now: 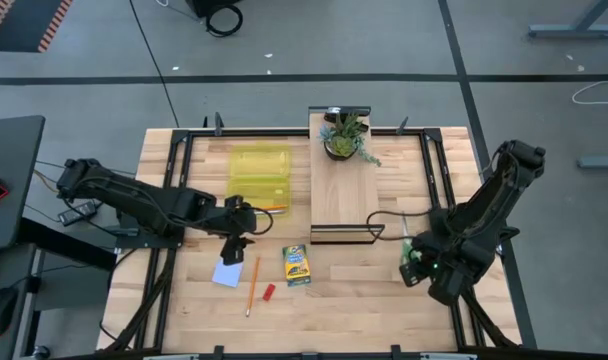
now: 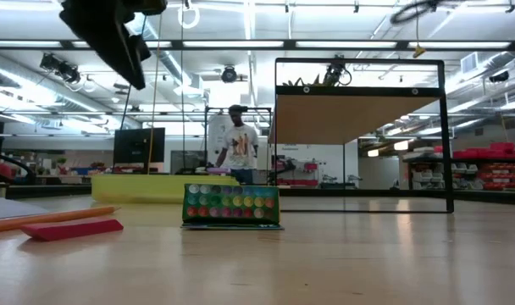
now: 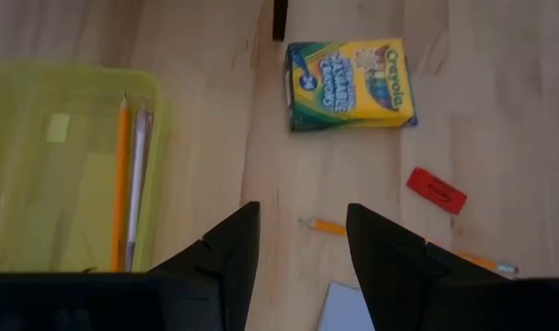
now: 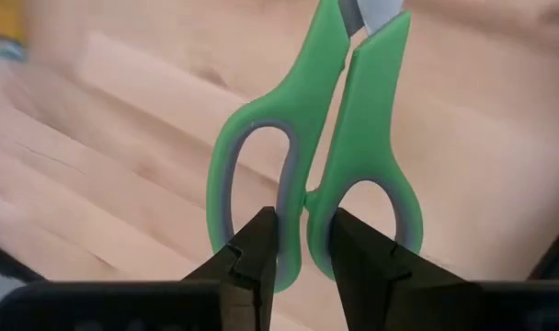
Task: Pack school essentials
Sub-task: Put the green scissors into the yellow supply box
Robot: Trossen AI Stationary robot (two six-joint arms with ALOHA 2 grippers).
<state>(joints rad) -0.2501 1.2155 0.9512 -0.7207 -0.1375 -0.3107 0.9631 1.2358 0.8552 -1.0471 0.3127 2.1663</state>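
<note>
The scissors (image 4: 316, 156) lose their blades past the right wrist view's edge; the left tool (image 3: 302, 253) hides part of the notepad (image 3: 342, 309).

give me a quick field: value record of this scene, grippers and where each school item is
left gripper: open, empty, above pencil and notepad
right gripper: shut on green scissors at the handles
yellow case: open, holds a pencil and a pale pen
crayon box: flat on table, front centre
red eraser: beside the loose pencil
potted plant: on wooden board
</note>
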